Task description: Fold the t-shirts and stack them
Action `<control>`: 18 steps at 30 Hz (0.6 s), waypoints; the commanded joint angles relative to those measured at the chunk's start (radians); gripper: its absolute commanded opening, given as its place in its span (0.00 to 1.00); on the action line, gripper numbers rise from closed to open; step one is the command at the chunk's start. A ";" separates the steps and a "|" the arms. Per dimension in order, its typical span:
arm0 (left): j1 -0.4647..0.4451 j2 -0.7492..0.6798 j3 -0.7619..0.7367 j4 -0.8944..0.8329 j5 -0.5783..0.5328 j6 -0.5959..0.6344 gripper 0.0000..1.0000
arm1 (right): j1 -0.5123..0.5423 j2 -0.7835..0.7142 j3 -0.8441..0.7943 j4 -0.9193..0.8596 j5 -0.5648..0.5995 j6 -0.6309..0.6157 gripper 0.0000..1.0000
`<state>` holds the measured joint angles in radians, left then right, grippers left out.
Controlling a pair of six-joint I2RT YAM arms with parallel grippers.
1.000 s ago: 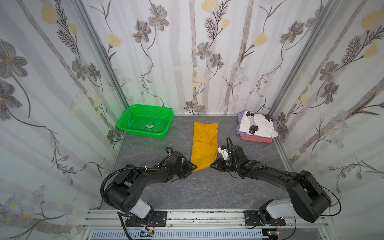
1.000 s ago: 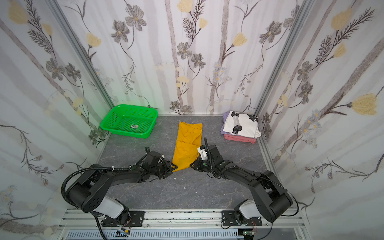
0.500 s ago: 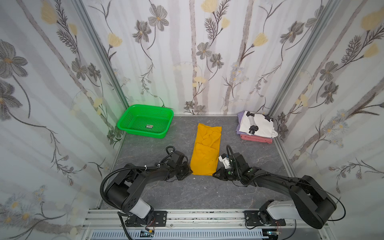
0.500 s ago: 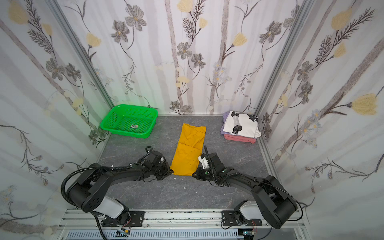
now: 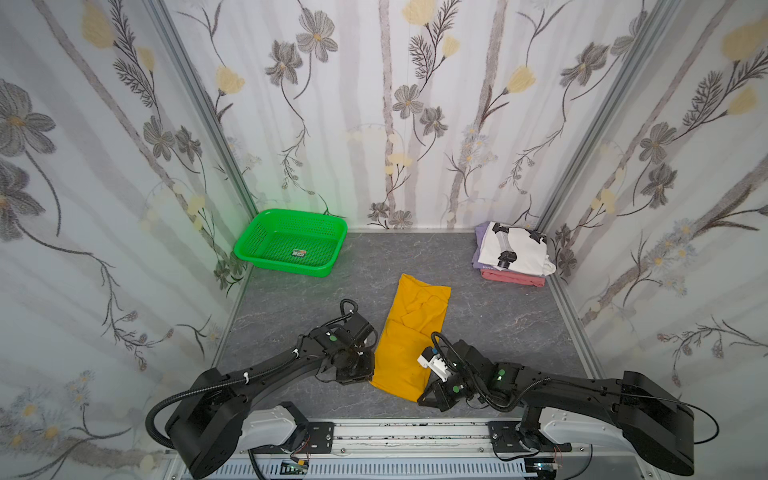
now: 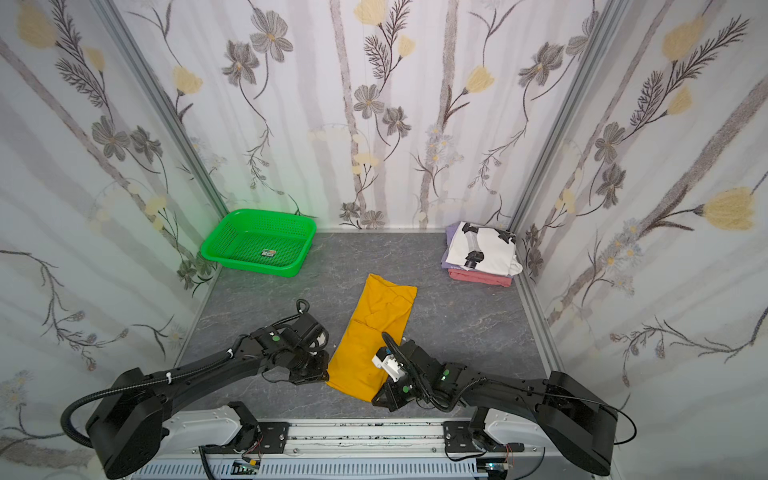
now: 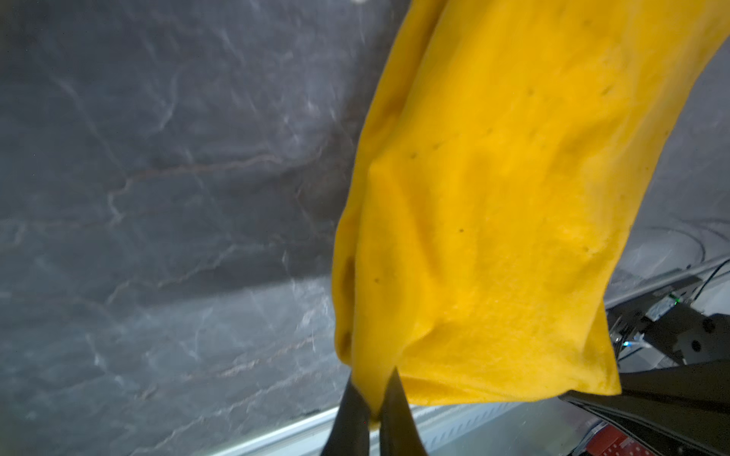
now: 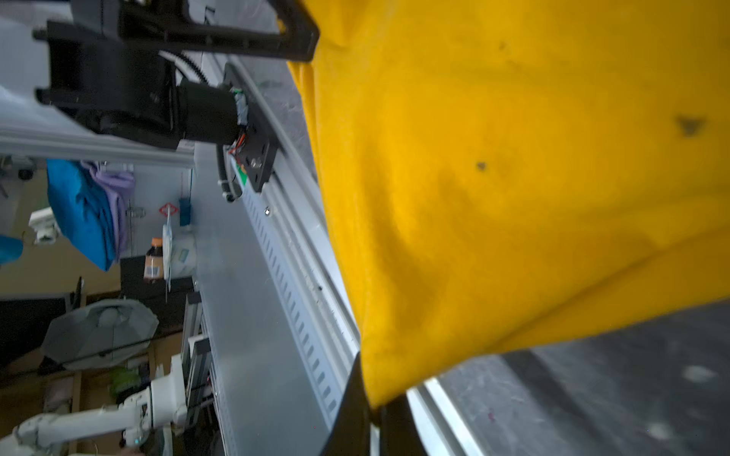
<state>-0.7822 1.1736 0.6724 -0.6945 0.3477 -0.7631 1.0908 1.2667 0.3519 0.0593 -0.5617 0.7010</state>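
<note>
The mustard-yellow t-shirt (image 5: 409,336) (image 6: 372,336) lies as a long folded strip down the middle of the grey table in both top views. My left gripper (image 5: 371,375) (image 6: 327,376) is shut on its near left corner. My right gripper (image 5: 420,398) (image 6: 375,399) is shut on its near right corner. In the left wrist view the cloth (image 7: 493,197) is pinched in my left gripper (image 7: 373,393). The right wrist view shows the cloth (image 8: 513,177) nipped in my right gripper (image 8: 375,398). At the back right, the white printed t-shirt (image 5: 517,249) tops a lavender one (image 5: 482,235) and a pink one (image 5: 511,279).
A green perforated basket (image 5: 286,267) stands at the back left with a small label inside. The metal front rail (image 5: 395,432) runs just in front of both grippers. Flowered walls close the table in on three sides.
My left gripper has shut on the yellow shirt's near corner. Both grippers have drawn the shirt's near end toward the front edge, and the strip now lies more aslant.
</note>
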 commanded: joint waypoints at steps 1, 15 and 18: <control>-0.031 -0.089 0.053 -0.159 -0.075 -0.030 0.00 | 0.070 -0.079 0.005 0.027 -0.001 0.083 0.00; 0.086 0.355 0.589 0.063 0.069 0.149 0.00 | -0.426 -0.039 0.184 -0.078 -0.035 0.051 0.00; 0.121 0.505 0.742 0.053 0.080 0.197 0.00 | -0.559 0.046 0.228 -0.080 -0.039 0.016 0.00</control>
<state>-0.6792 1.6012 1.3346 -0.6720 0.4049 -0.6376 0.6003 1.2610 0.5472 -0.0223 -0.5888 0.7593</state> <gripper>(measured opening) 0.067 0.053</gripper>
